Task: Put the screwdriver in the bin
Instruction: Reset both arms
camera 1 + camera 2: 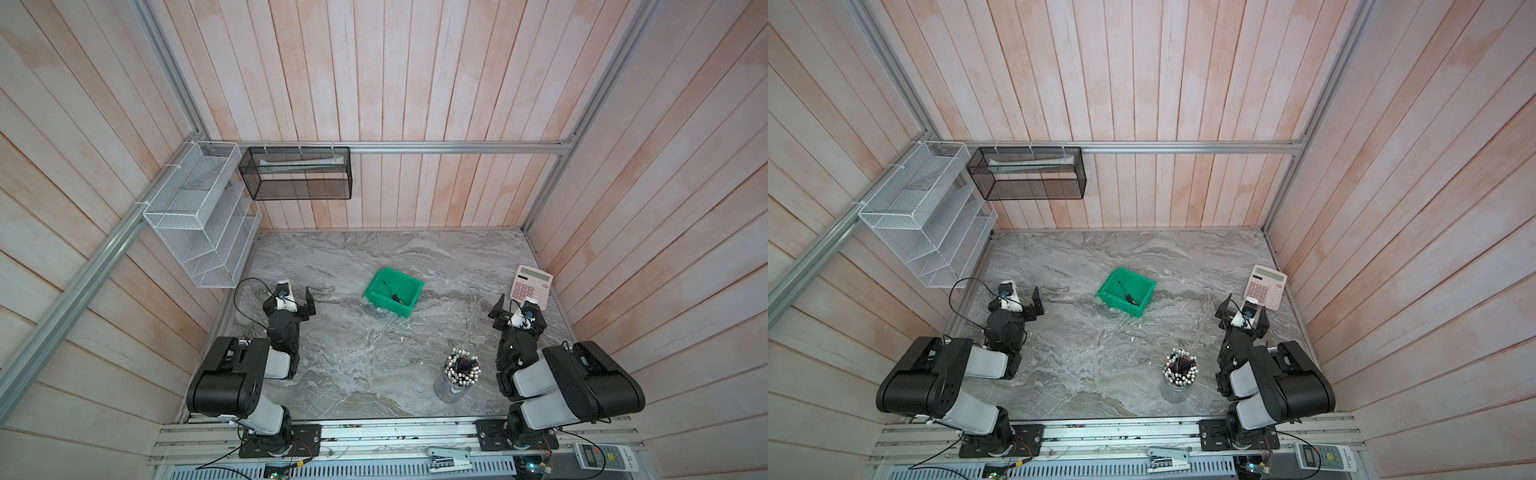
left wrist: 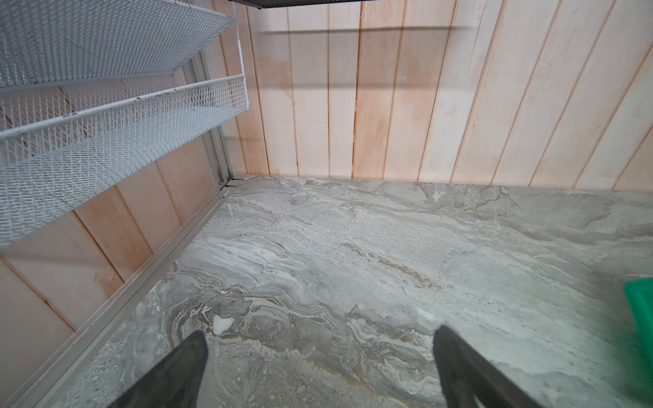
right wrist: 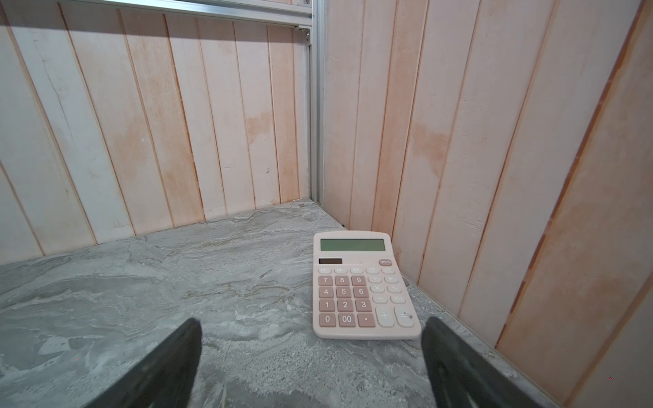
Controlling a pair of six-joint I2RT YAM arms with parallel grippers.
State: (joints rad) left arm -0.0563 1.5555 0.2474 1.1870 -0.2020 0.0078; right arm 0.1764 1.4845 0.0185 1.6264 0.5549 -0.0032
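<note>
The green bin [image 1: 405,277] [image 1: 1138,274] stands on the marble table, a little behind its middle. The screwdriver [image 1: 392,293] [image 1: 1128,293] lies slanted inside the bin, with its thin shaft pointing toward the back wall and the dark handle toward the front. My left gripper [image 1: 289,297] [image 2: 319,333] is open over bare marble, well to the left of the bin. A green corner of the bin [image 2: 639,303] shows at the edge of the left wrist view. My right gripper [image 1: 520,309] [image 3: 311,322] is open and empty at the right side of the table, far from the bin.
A pink calculator [image 1: 532,286] [image 3: 360,286] lies just beyond the right gripper by the right wall. A metal cup of white-capped pens [image 1: 457,374] stands front right. A white wire rack [image 1: 199,220] and a black mesh basket [image 1: 297,172] hang on the walls.
</note>
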